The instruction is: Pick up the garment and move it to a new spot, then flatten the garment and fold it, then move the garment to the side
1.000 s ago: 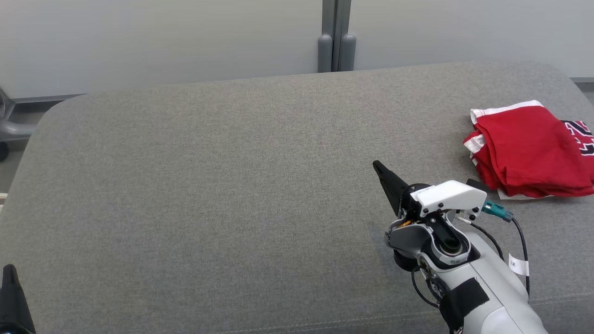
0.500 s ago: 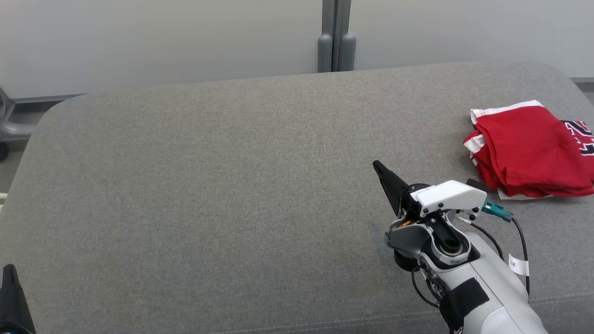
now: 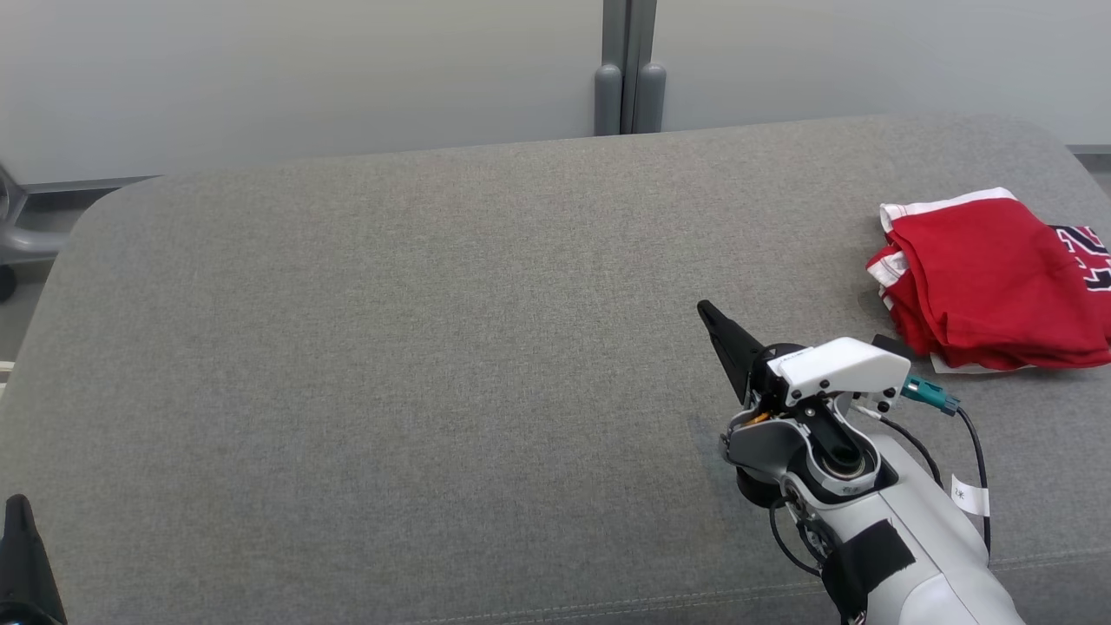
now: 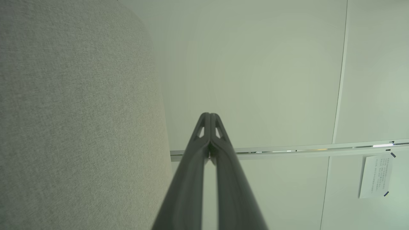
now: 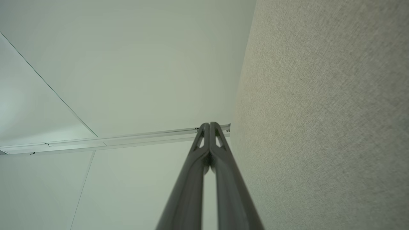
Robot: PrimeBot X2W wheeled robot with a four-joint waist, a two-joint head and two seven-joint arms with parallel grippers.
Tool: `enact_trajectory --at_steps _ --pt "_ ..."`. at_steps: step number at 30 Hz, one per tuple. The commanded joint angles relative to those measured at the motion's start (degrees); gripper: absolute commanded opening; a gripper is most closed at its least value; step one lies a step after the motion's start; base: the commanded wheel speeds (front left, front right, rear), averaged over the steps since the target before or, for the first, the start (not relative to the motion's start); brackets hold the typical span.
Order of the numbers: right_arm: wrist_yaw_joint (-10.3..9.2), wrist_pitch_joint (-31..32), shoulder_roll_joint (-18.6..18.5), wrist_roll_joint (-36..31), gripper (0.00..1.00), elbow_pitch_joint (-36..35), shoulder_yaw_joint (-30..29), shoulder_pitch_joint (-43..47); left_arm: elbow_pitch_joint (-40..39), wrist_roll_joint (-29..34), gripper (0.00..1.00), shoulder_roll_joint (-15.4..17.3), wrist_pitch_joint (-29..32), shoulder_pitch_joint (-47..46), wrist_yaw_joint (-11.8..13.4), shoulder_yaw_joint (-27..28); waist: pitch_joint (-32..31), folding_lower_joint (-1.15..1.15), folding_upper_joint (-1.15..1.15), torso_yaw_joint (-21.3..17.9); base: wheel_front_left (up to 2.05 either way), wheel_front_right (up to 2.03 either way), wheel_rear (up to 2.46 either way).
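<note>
The left gripper (image 3: 17, 521) sits at the lower left, off the near edge of the bench (image 3: 417, 347). Its two fingers are pressed tip to tip with nothing between them, and they point past the bench edge towards the wall (image 4: 271, 64). The bench's grey fabric top runs across the middle. Right of centre, near the front edge, is the right gripper (image 3: 707, 311), with its fingers likewise closed together and gripping nothing. It points up and to the left, away from the load; whether its tips touch the fabric cannot be told. The garment (image 3: 989, 286) is at the far right of the bench. It is red with white trim and a dark print on its right side, and it lies in a compact layered stack, partly cut off by the edge of the head view. It is near the right wrist but apart from the fingers. Judgement: the stack reads as folded and already set aside, so the last step — moving the garment to the side — appears complete or nearly so. If any correction is wanted, the next move calls for the right gripper to open, turn right and take the stack by its near-left corner without spilling the layers.
</note>
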Motion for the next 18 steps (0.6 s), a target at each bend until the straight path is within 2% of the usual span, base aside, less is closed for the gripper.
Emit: enact_trajectory --at_steps 1,18 --pt "0.02 0.1 -0.2 0.3 0.00 0.1 0.1 -0.3 -0.2 -0.7 0.00 0.0 0.1 -0.6 0.1 0.1 0.0 0.00 0.00 0.0 0.00 0.00 0.00" --pt "0.02 0.1 -0.2 0.3 0.00 0.1 0.1 -0.3 -0.2 -0.7 0.00 0.0 0.1 -0.6 0.1 0.1 0.0 0.00 0.00 0.0 0.00 0.00 0.00"
